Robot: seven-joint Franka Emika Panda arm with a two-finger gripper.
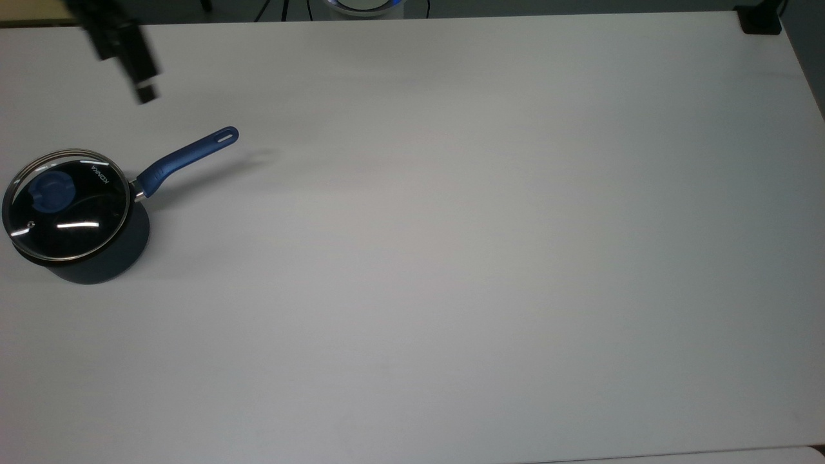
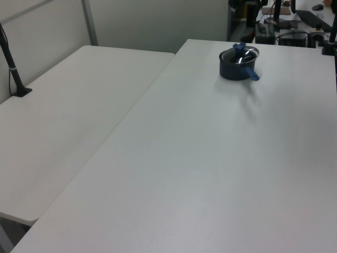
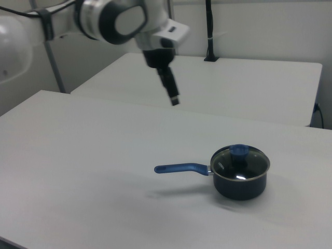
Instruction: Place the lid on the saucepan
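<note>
The saucepan (image 1: 106,264) stands at the top view's left edge, its long blue handle (image 1: 187,156) pointing up and to the right. The glass lid (image 1: 71,222) sits askew on its rim, blue knob (image 1: 53,191) showing. My gripper (image 1: 147,95) hangs in the air well away from the pan, near the table's far edge, holding nothing. In the right view the gripper (image 3: 175,100) is high above and left of the covered saucepan (image 3: 239,185), whose lid (image 3: 248,163) rests slightly tilted. The left view has the saucepan (image 2: 238,68) at the far end of the table.
The white table (image 1: 451,258) spreads wide to the right of the pan in the top view. A second white table (image 2: 68,121) adjoins it on the left view's left. A black clamp (image 1: 760,22) sits at the top view's upper right corner.
</note>
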